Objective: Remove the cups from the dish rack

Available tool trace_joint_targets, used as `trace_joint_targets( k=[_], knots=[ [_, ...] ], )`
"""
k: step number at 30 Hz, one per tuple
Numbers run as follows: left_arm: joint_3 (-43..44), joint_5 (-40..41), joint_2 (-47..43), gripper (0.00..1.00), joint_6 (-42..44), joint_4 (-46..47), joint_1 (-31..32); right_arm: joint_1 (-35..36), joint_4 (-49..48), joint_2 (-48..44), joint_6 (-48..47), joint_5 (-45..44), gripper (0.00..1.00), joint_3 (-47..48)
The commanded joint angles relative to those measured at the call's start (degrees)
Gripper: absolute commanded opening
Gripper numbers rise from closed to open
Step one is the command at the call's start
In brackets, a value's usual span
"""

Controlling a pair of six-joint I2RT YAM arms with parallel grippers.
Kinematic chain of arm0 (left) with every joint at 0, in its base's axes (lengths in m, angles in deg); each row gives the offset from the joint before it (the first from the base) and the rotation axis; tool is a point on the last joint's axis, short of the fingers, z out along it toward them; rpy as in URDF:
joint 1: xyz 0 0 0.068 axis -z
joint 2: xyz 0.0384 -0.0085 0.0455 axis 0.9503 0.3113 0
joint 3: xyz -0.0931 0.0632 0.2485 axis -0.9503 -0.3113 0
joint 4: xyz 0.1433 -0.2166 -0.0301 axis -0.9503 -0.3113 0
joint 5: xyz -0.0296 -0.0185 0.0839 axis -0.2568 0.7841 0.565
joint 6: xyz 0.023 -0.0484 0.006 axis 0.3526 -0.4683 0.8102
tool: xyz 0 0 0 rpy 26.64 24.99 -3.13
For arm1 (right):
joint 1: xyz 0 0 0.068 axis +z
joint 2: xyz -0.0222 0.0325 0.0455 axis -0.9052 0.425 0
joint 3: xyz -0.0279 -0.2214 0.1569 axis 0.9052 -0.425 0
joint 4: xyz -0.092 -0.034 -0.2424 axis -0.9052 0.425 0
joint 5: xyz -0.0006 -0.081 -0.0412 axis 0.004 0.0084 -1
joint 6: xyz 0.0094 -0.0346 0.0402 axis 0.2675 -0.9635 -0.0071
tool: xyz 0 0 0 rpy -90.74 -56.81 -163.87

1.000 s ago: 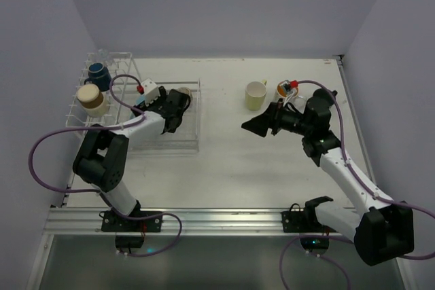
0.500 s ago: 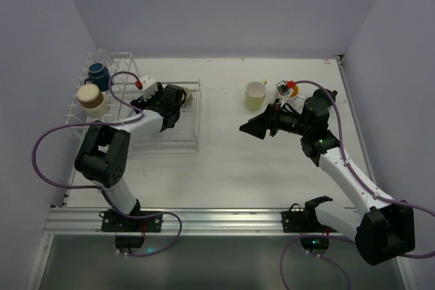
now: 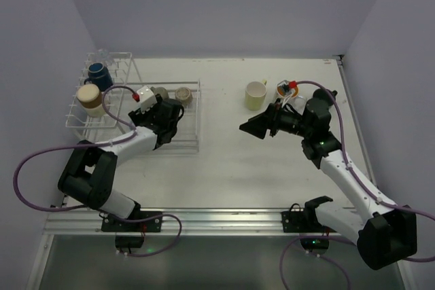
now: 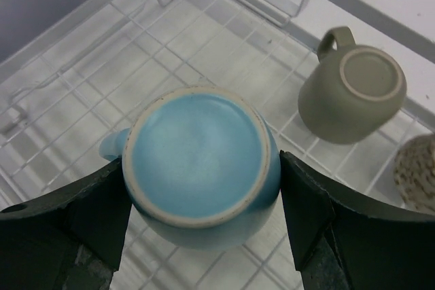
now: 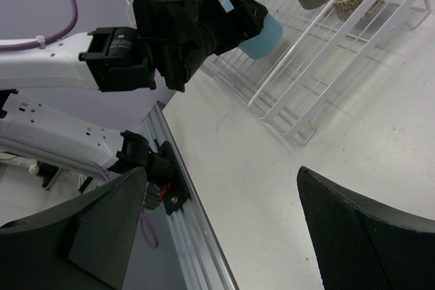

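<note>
Roughly a quarter done: yellow-green cup (image 3: 255, 95) and orange-lined cup (image 3: 284, 89) sit out on the table (image 3: 224, 168), beyond the right gripper (image 3: 253, 127), whose jaws are apart and empty. Left gripper (image 3: 166, 117) is clamped on the light blue cup (image 4: 197, 161), over the dish rack (image 3: 198, 127) basket. The cup is inverted: base toward the wrist, axis along the fingers, handle out sideways. Left to unload: two grey-brown cups (image 3: 160, 93) just past its fingertips, plus navy cup (image 3: 98, 71) and cream cup (image 3: 90, 98) off to its left.

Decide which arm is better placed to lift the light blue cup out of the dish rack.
Left. The left gripper has its jaws shut on the light blue cup over the dish rack. The right gripper hangs open over the table, away from it.
</note>
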Motion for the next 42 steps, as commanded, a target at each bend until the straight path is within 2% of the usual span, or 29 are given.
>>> trace_joint_targets(
  k=[1, 5, 14, 17, 20, 23, 27, 30, 35, 39, 42],
  knots=[
    [-1.33, 1.75, -4.7, 0.29, -2.79, 2.66, 3.43, 1.77, -2.99, -1.46, 1.53, -1.47, 0.93, -0.26],
    [-1.24, 2.19, -8.83, 0.27, -1.56, 2.66, 7.48, 3.88, -3.43, -1.19, 1.7, -3.67, 0.94, -0.78],
    [-0.1, -5.01, -19.9, 0.27, 2.49, 5.21, 8.8, 7.13, -14.67, 0.3, 10.05, -10.61, 0.94, -4.83],
    [0.43, -9.75, -23.85, 0.26, 2.84, 5.21, 9.06, 8.63, -22.04, 3.02, 13.82, -10.79, 0.94, -5.27],
    [-0.09, -15.81, -28.07, 0.24, 1.35, 5.21, 9.94, 11.26, -25.05, 5.74, 15.85, -13.07, 0.94, -4.57],
    [-1.15, -23.72, -32.21, 0.23, -1.99, 5.39, 10.47, 14.34, -26.72, 7.93, 16.38, -16.85, 0.94, -3.51],
    [-2.82, -36.01, -36.7, 0.22, -7.25, 7.14, 10.56, 16.27, -34.09, 8.74, 20.24, -22.03, 0.92, -5.78],
    [-5.01, -43.85, -39.25, 0.22, -10.33, 11.78, 10.56, 16.63, -36.92, 8.39, 22.09, -24.67, 0.89, -7.2],
    [-8.62, -56.23, -39.96, 0.22, -15.7, 19.61, 10.73, 17.51, -37.45, 9.79, 21.3, -22.05, 0.85, -5.19],
    [-11.69, -60.74, -39.69, 0.22, -19.66, 26.47, 11.7, 18.73, -37.01, 11.11, 21.21, -20.2, 0.77, -2.55],
    [-12.49, -61.53, -39.69, 0.22, -19.75, 28.58, 12.23, 21.27, -35.87, 12.16, 20.34, -21.15, 0.76, -0.71]
  ],
)
